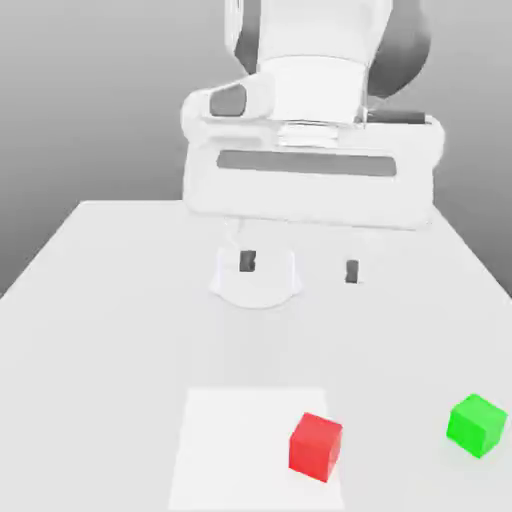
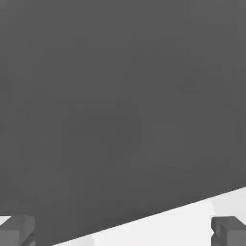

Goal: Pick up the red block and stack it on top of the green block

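On the exterior view's left, the pale worktop (image 1: 90,370) stretches out beneath a robot arm (image 1: 312,95), with a whiter patch (image 1: 235,450) marked near its front edge. Right of the patch's left side, the fingers (image 1: 247,261) hang high above the worktop, spread wide and holding nothing; the hand view also finds them well apart.

Farther right and closer to the camera, the red block (image 1: 315,447) sits at the patch's right-hand border, turned at an angle to it. Reaching it appears to be the step in hand. The arm would do best to travel over the block while high, turn until the fingers match two opposite faces, and only then descend straight, one finger on each side. A grip across the corners could spin the block or let it slip; a level, centered hold around its middle should suit its smooth faces and leave the underside free for stacking.

At the exterior view's far right, the green block (image 1: 476,425) rests alone on the worktop, also set at an angle and well apart from the red. The fingers should keep clear of it during the pickup, since a nudge would shift the base of the stack.
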You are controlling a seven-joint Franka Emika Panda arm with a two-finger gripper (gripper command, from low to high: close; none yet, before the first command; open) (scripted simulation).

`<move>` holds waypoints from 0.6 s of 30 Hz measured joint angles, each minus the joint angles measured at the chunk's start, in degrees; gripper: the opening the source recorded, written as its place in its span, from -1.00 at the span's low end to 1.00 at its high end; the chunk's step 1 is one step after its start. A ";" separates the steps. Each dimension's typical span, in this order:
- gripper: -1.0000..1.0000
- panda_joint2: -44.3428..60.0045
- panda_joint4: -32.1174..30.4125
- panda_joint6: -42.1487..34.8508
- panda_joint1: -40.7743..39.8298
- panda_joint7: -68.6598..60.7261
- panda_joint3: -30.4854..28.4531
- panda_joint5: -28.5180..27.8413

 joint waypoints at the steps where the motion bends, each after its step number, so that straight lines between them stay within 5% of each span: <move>1: 0.00 2.08 -0.68 0.96 0.05 1.58 0.27 -0.27; 8: 0.00 16.31 -4.99 8.07 1.74 10.51 1.05 -0.12; 13: 0.00 26.64 -3.82 16.25 5.01 14.90 -3.19 -5.03; 14: -1.00 27.79 -3.65 17.20 5.54 15.35 -3.83 -5.62; 18: -1.00 27.79 -3.65 17.29 5.53 15.41 -3.82 -5.67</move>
